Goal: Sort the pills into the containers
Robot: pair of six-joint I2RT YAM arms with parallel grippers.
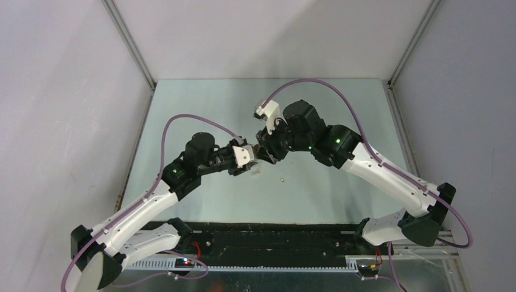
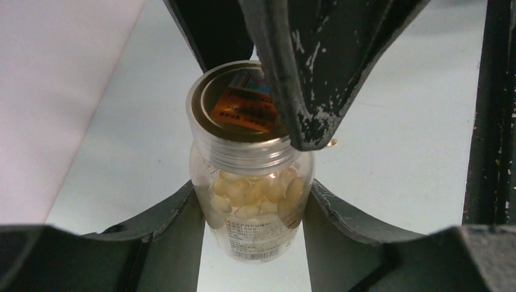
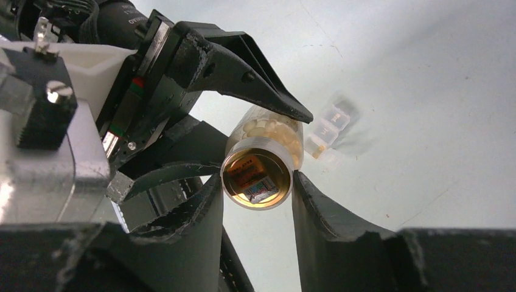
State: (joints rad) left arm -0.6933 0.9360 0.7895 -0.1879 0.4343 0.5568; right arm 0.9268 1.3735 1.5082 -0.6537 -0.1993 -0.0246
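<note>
Yellowish pills point(image 2: 255, 191) fill part of a small clear bottle point(image 2: 252, 243). This bottle sits between the left jaws, which are clamped on its body with 1 finger point(image 2: 164, 225) on each side. The bottle's cap point(image 2: 231, 137) points away from the left jaws, toward the right jaws, and an orange label point(image 2: 243, 103) shows through it. The right jaws are closed around the cap. In the right wrist view their 2 fingers point(image 3: 322, 225) touch its rim on both sides, and in the left wrist view 1 of them lies over the cap's edge. Both pairs of jaws hold the same bottle, tip to tip, over the tabletop point(image 1: 316, 103). The white pill box point(image 3: 328, 131) lies on the tabletop just beyond the tips of the left jaws, apart from the bottle. It is blurred, and I cannot tell what is in its compartments. 1 loose pill point(image 1: 282, 179) lies on the tabletop near the jaws, on the right arm's side, and nothing touches it.
</note>
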